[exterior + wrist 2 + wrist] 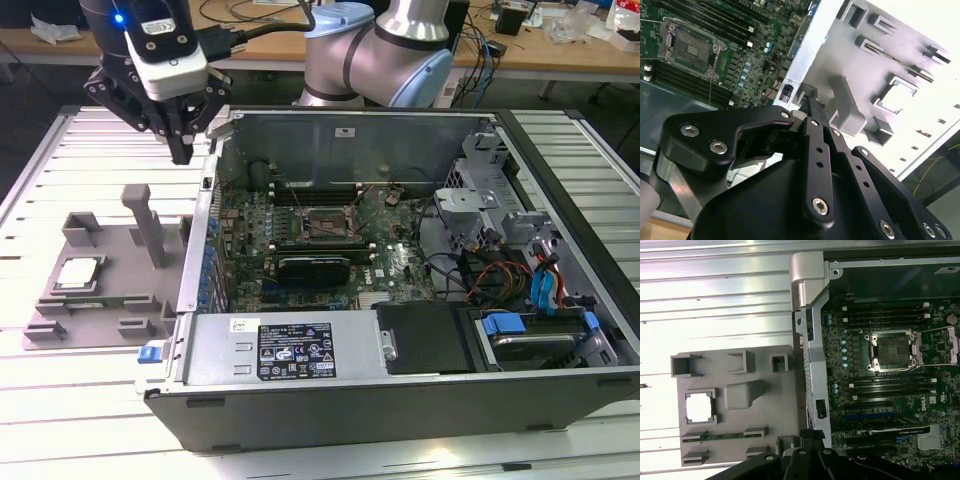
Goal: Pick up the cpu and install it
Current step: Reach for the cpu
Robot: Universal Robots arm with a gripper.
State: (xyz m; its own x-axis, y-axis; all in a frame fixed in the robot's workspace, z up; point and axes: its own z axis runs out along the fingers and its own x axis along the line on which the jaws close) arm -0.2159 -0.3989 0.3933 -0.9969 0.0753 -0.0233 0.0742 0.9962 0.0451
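One cpu (78,272) lies flat, silvery top up, in a square recess of the grey tray (110,300). The tray sits on the slatted table (60,150) just beside the open computer case (350,130), outside the case's side wall on the exterior view's left. The cpu is in the part of the tray far from that wall.

The gripper (182,150) hangs above the table close to the same case wall, on the tray's side of it, fingers pointing down. They are pressed together at the tips with nothing between them, as the second wrist view also shows. It is well apart from the cpu and touches neither the tray nor the case.

An upright grey post (148,225) stands on the tray between the cpu and the case wall.

Inside the case, the silvery socket frame (322,222) sits near the middle of the green motherboard (400,270) — its metal bracket swung aside in the first wrist view. A long black expansion card (315,268) lies just beside it.
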